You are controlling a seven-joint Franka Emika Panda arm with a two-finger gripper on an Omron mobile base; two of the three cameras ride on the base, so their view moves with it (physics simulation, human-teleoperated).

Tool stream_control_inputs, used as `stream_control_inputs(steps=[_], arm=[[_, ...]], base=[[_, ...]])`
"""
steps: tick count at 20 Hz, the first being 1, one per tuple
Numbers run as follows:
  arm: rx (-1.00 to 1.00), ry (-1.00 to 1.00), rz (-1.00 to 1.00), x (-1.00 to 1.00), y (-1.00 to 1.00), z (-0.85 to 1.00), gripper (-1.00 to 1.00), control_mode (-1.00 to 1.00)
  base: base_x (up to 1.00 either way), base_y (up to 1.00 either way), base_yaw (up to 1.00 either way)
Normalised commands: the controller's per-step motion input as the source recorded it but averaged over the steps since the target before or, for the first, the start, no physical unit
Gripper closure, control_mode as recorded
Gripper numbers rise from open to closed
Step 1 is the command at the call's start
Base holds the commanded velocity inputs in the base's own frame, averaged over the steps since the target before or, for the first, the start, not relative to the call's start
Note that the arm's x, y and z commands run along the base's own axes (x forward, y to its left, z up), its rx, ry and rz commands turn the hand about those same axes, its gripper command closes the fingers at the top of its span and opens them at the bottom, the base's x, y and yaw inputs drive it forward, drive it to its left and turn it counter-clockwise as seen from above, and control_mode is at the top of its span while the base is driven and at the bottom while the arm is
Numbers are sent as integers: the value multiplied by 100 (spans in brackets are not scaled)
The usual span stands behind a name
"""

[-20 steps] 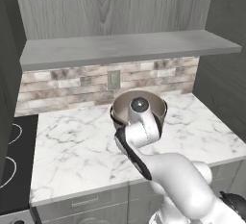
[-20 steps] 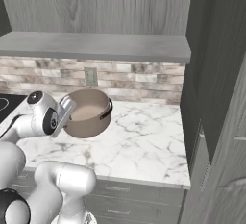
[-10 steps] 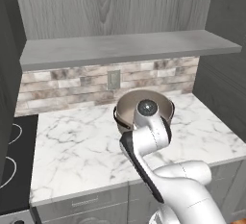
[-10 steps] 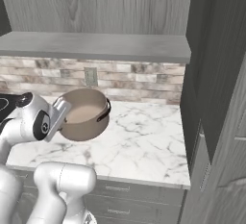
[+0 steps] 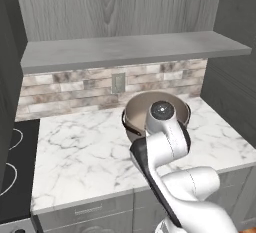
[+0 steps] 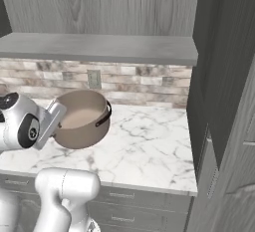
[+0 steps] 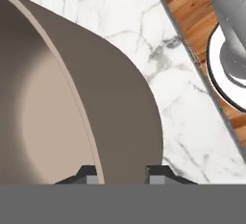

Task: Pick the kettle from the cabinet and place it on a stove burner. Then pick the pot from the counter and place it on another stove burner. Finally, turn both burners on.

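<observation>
A backsplash of mottled beige and grey-brown stone tiles [image 5: 65, 89] runs along the wall, and a pale rectangular outlet plate [image 5: 118, 82] is set into it near the middle. In the right base view a tall grey wood-grain panel [image 6: 226, 86] stands at the right. The hand view shows a strip of warm brown wooden plank floor [image 7: 190, 11].

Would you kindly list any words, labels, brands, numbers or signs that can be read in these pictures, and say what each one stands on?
There are none to read. The pot, the counter, the shelf, the brick backsplash and the wall outlet plate all bear no lettering, and the arm's round joint cap carries no legible mark.
</observation>
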Motion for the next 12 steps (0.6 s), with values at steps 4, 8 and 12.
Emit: stream_control_inputs(steps=[4, 8, 12], arm=[[0, 3, -1, -52, 0, 55, 100, -100], [0, 1, -1, -49, 0, 54, 100, -100], [0, 0, 0, -52, 0, 52, 100, -100]], base=[[0, 0, 0], [0, 0, 0], [0, 0, 0]])
